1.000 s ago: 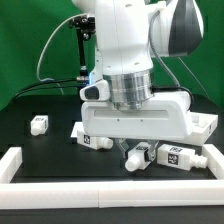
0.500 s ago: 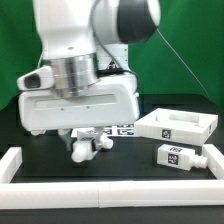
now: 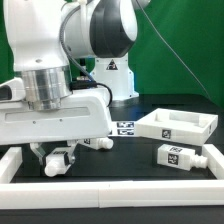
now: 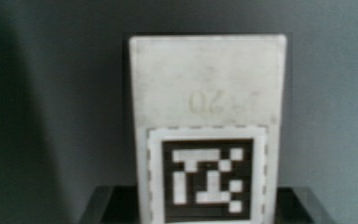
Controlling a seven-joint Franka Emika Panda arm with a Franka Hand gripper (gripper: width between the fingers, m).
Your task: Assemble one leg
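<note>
A black tabletop (image 3: 130,168) runs back to a green curtain. Nearest the camera, in front of the fingers, a raised white rail (image 3: 120,188) edges the surface.

Just behind that rail, under the arm's broad white hand, the fingers (image 3: 50,158) are drawn in narrow on a short, chunky white plastic leg (image 3: 57,166). The wrist view backs this up. There the leg (image 4: 202,110) fills the middle of the picture side-on along its length, with a square black-and-white tag on its near half. Whether it hangs clear of the tabletop or touches it cannot be told.

Well apart from the fingers, toward the exterior view's right, a second white peg with a tag (image 3: 178,157) lies on its side. Beyond it, and farther from the fingers, sits the large flat white tray-like panel (image 3: 180,125), which also carries a tag. Between panel and fingers, farther back, a corner of the marker board (image 3: 125,127) shows.

As a judgement, the pickup looks done and little else. The held leg is nowhere near the panel, and no leg can be seen standing in it. What seems to be left is the carry across, lining the leg up with its socket, seating it and turning it tight.
</note>
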